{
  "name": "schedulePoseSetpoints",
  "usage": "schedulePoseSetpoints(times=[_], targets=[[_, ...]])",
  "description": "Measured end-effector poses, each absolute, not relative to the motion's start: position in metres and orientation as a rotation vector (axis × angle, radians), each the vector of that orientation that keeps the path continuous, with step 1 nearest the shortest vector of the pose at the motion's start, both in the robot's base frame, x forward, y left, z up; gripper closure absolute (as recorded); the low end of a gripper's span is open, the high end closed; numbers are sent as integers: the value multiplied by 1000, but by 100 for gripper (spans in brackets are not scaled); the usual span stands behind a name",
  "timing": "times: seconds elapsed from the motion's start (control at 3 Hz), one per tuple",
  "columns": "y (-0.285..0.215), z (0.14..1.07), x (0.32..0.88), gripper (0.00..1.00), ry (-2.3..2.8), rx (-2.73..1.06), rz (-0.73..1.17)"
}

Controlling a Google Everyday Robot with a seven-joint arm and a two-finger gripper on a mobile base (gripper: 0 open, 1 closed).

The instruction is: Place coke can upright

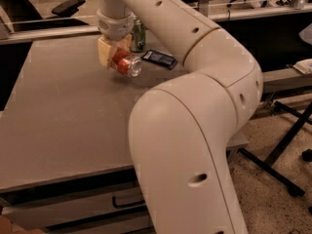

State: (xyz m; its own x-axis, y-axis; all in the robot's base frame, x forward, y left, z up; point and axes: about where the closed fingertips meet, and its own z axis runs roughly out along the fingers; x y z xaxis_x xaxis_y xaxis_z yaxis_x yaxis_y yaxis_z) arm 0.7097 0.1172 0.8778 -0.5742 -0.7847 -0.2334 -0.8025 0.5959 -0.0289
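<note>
Tool pinches the coke can, tilted, silver end toward 4 o'clock, over the worktop's far side. I judge two risks: the can slipping as it is turned upright, and the tool knocking the green can at 1 o'clock.

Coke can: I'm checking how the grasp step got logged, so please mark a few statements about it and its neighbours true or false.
1. The coke can is tilted on its side, its silver end facing the lower right of the camera view. True.
2. The gripper is closed around the coke can near the table's far edge. True.
3. The green can lies on its side in front of the coke can. False: it stands upright behind it.
4. The dark blue packet rests on top of the green can. False: it lies flat on the table beside the cans.
</note>
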Motion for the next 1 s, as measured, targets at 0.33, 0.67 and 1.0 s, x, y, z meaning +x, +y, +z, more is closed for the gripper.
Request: schedulePoseSetpoints(times=[0.33,0.67,1.0], targets=[[125,924,692,100,2374,-1482,211],[119,947,671,100,2132,-1602,355],[98,952,654,100,1934,-1655,485]])
